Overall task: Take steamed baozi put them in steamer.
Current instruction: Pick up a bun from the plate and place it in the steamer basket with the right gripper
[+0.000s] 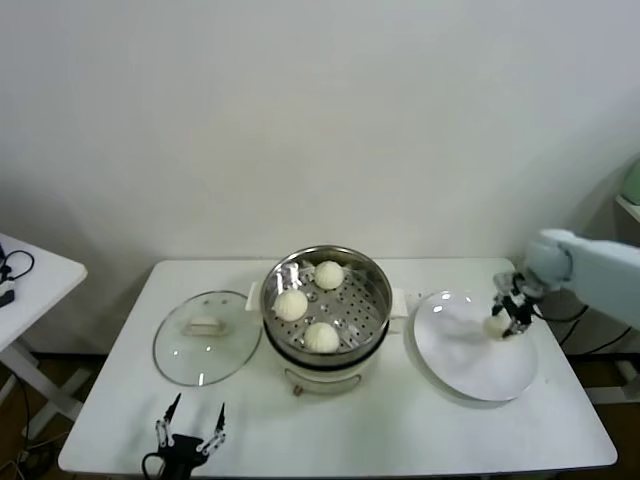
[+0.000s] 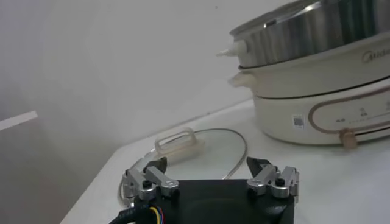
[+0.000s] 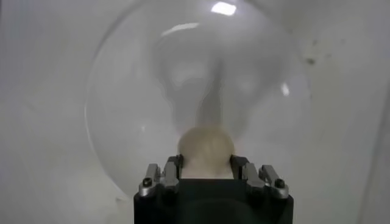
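Three steamed baozi (image 1: 311, 304) already lie in the steamer (image 1: 372, 290) at table centre. The fourth baozi (image 1: 496, 325) is just above the white plate (image 1: 470, 375) to the right, clamped between the right gripper (image 1: 508, 320) fingers. The left gripper (image 1: 190, 432) idles near the table's front edge, jaws spread, empty.

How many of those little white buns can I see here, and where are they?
4. Three sit in the steamer: one at the back, one on the left, one at the front. The fourth baozi is over the white plate, gripped by the right gripper. None seem hidden.
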`<state>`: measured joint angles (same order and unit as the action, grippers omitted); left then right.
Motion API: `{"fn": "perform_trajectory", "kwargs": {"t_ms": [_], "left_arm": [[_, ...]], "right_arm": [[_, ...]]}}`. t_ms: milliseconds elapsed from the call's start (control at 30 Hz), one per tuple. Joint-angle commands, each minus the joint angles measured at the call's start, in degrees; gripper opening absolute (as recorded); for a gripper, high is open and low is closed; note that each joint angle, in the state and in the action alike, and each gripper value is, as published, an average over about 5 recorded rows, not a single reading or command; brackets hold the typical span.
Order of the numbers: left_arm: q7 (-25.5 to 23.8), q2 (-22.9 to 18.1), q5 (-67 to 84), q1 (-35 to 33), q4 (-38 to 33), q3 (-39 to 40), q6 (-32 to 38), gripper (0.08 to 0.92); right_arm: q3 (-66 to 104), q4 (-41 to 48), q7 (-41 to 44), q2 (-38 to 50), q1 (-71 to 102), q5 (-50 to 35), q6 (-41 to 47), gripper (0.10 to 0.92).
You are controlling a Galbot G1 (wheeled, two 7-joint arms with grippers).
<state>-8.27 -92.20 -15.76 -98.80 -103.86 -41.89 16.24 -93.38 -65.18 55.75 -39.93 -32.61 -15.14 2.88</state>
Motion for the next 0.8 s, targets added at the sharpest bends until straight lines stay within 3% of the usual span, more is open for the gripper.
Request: {"fn": "perform_trajectory", "kwargs": {"t_ms": [33,200,367,567,800], "left_arm": [[-0.1,-2.2,0.2,-0.2,-0.8,0.1,-0.1,0.823],[-0.1,-2.0,0.3,-0.3,-1.2,0.5,0.0,0.823],[-0.1,-1.9,0.4,-0.2,-1.2,0.6,0.2,0.823],[-0.1,-1.8,0.5,-0.2,-1.2,0.4,0.3,0.823],[-0.1,-1.4,0.7,-0.4,-1.0,0.0,0.3,0.823]], "right_arm": [[-23.4,-18.3,3.7,-7.1,-41.8,-24.9,2.5,0.551],[-18.1,-23.8,3.1,-11.2,-45.1,-33.9,7.5,0.550],[-11.0,-27.6,-0.6,-13.2,-40.1,-36.8,13.0,0.550],[-5.3,-28.0,-5.5,-15.1,-27.8,-32.3,16.0,0.552],[-1.9,-21.2,-8.9,-18.4,-14.1,-20.9,16.2,0.564]]}}
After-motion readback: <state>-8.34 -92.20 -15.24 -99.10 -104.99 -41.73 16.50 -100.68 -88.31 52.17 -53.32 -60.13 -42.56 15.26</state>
